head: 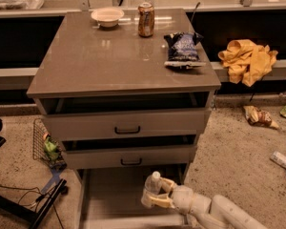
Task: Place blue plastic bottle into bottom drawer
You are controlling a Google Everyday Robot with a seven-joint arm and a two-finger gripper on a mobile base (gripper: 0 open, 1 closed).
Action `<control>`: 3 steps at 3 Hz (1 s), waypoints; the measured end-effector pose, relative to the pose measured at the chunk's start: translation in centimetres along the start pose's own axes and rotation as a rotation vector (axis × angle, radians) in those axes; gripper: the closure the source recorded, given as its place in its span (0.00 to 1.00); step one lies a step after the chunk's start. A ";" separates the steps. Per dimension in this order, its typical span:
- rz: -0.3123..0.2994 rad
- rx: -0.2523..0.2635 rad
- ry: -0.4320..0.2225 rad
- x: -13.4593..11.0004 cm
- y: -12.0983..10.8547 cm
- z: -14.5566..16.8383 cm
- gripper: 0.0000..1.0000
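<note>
Clear blue plastic bottle (152, 185) stands clamped between the gripper's (156, 195) fingers (157, 204), over the bottom drawer (112, 195)

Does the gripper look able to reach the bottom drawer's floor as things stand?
Probably yes: the gripper, shut on the blue plastic bottle, hangs above the pulled-out bottom drawer, nothing between.

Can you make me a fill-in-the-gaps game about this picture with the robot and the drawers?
The hand, low in front of the cabinet, is shut on the blue plastic bottle, whose cap is ____. The bottom drawer beneath it is ____, not closed. On the cabinet top, the can stands right of a pale ____. The crumpled cloth on the right is ____.
Missing words: white, open, bowl, yellow.
</note>
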State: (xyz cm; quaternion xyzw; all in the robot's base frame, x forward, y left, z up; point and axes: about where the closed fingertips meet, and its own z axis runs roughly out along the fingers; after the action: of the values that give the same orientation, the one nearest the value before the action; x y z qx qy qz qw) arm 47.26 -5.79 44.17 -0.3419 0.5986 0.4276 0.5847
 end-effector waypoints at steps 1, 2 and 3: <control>0.033 -0.016 0.002 2.1 0.5 0.9 1.00; 0.033 -0.016 0.002 2.1 0.5 0.9 1.00; 0.037 -0.041 0.023 6.2 -0.5 2.5 1.00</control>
State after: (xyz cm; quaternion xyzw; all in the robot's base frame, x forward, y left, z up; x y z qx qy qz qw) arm 48.23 -3.14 38.10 -0.3476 0.6027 0.4465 0.5626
